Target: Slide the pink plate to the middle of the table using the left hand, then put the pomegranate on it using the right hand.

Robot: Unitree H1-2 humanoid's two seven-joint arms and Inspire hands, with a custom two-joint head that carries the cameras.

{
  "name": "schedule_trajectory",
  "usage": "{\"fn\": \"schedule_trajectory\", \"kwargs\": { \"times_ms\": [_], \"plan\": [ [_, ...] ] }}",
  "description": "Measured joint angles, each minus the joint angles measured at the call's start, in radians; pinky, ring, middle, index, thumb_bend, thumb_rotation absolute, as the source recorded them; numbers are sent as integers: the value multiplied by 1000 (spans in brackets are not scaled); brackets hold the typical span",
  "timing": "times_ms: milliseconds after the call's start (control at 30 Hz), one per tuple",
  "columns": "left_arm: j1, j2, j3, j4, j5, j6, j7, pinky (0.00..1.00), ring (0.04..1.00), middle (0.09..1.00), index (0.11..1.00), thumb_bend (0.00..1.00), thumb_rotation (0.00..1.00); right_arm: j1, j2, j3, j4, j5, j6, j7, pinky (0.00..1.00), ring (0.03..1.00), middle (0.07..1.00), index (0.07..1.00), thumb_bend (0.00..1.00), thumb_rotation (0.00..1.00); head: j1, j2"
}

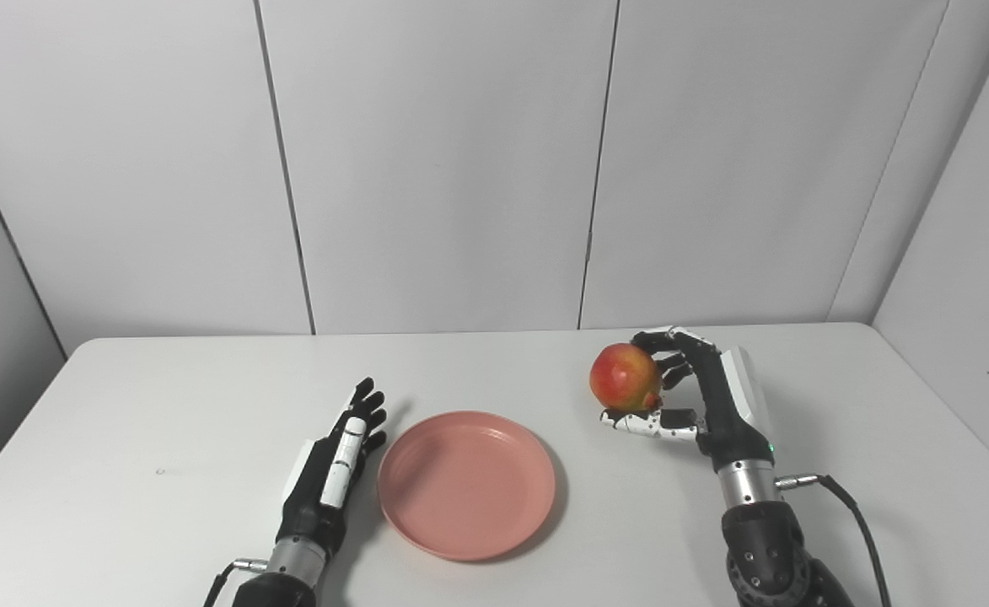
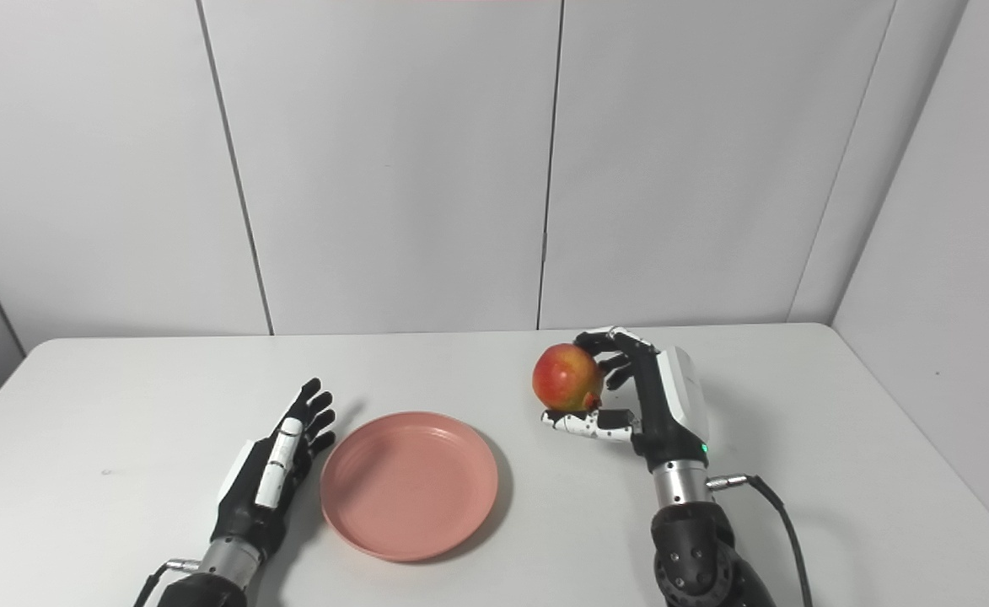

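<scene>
Nearest you, the two black forearms come up from the bottom edge onto the white bench, the right one trailing a thin black cable off its wrist. Just ahead of them, your round, shallow pink plastic plate sits flat near the front middle of the bench, with nothing on it. Your black-and-white left hand lies low beside the plate's left rim, fingers stretched forward and slightly spread, holding nothing — whether its edge actually touches the rim you cannot tell from either view. Further back and off to the right, your right hand is raised above the bench, palm facing left. Its dark fingers curl over the top and far side of the round red-and-yellow pomegranate, and the white thumb runs underneath — the fruit is gripped and clear of the bench surface. The pomegranate hangs to the right of the plate and beyond it, well apart from the rim. Behind the bench stand plain grey wall panels with dark vertical seams.
</scene>
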Motion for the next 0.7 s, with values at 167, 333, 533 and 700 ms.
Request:
{"fn": "schedule_trajectory", "kwargs": {
  "times_ms": [167, 333, 533, 700],
  "plan": [
    [0, -7, -3, 0, 14, -2, 16, 930, 961, 968, 965, 514, 1000, 14, 18, 16, -37, 2, -11, 32, 377, 448, 451, 530, 519, 0, 34, -2],
    [-2, -18, -8, 2, 26, -3, 32, 935, 965, 971, 966, 514, 1000, 22, 22, 31, -66, -2, -17, 60, 393, 460, 461, 524, 520, 0, 57, -3],
    [-3, -20, -14, 5, 36, -6, 35, 936, 965, 973, 968, 525, 1000, 35, 46, 58, -66, 12, -22, 102, 369, 438, 448, 531, 519, 0, 72, -9],
    [-4, -21, -16, 6, 36, -6, 37, 939, 967, 974, 968, 530, 1000, 33, 78, 89, -61, -6, -28, 108, 365, 431, 444, 533, 518, 0, 72, -12]
  ]
}}
